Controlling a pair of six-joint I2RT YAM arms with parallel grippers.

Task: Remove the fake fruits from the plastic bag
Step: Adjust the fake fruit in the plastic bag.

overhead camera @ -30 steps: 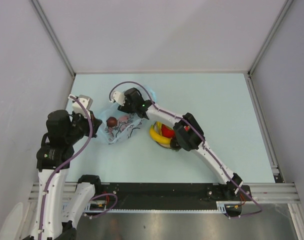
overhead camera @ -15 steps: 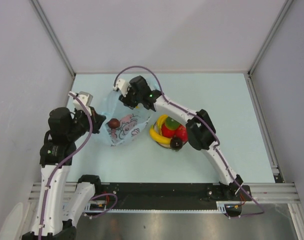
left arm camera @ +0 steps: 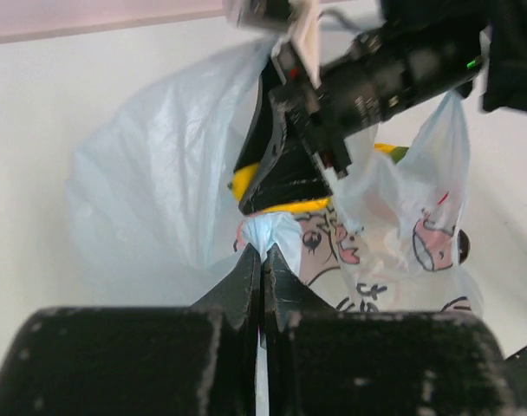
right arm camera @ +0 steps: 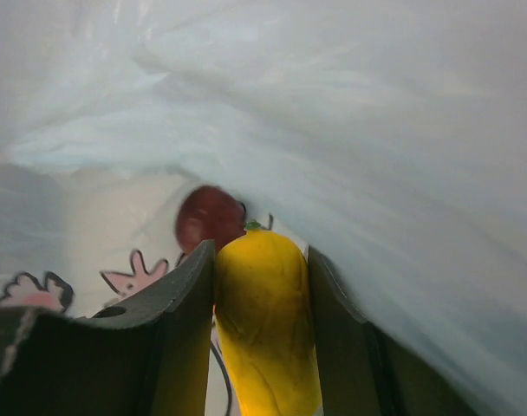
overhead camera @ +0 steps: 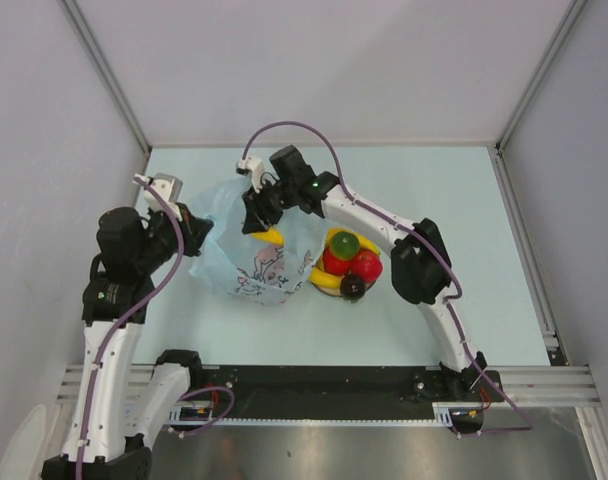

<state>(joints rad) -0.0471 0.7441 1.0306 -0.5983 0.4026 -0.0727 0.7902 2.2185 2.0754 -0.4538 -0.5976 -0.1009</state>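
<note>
L gripper (left arm camera: 262,256): I had it pinched shut on bag (overhead camera: 234,268) edge | R gripper (right arm camera: 259,253): clamped on yellow fruit (right arm camera: 265,347), btwn fingers, inside bag

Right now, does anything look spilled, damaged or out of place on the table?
Nothing stands out. The plastic bag is crumpled where the left gripper pinches its edge, and the right gripper holds a yellow fruit inside it. A dark red fruit is still inside the bag; the others sit in one pile beside the bag.

Your table (overhead camera: 464,220): pale blue-green. Plastic bag (overhead camera: 246,268) sags onto it left of centre. Just right of bag you have fruit pile on table: green-red ball (overhead camera: 343,243), red ball (overhead camera: 367,265), dark one (overhead camera: 352,287), yellow banana (overhead camera: 324,279).
</note>
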